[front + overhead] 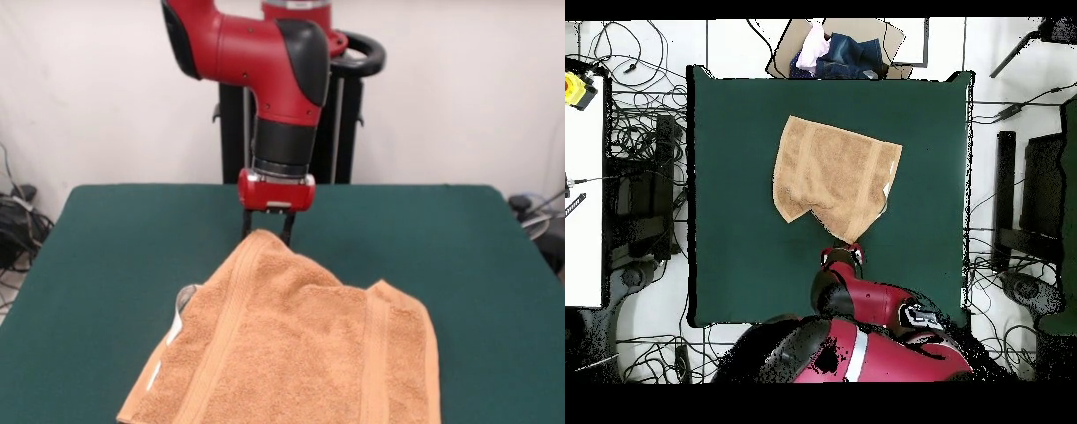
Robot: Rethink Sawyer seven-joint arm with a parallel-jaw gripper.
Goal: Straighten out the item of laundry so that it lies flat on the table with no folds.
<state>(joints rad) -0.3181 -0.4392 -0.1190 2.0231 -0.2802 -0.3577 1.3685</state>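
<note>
The item of laundry (pixel 300 353) is an orange-tan terry towel lying on the near half of the green table (pixel 106 247). It is crumpled, with one edge folded under on the left, where a white tag shows. Its far corner is drawn up to a point between the black fingers of my gripper (pixel 266 231), which is shut on that corner. From overhead, the item of laundry (pixel 830 175) lies mid-table with that corner pulled towards the gripper (pixel 844 252). The table (pixel 735 250) is much larger than the towel.
My red arm (pixel 274 62) comes down over the table's far middle. Beyond the table edge in the overhead view lie a cardboard box holding clothes (pixel 840 50), cables and chairs (pixel 1035 200).
</note>
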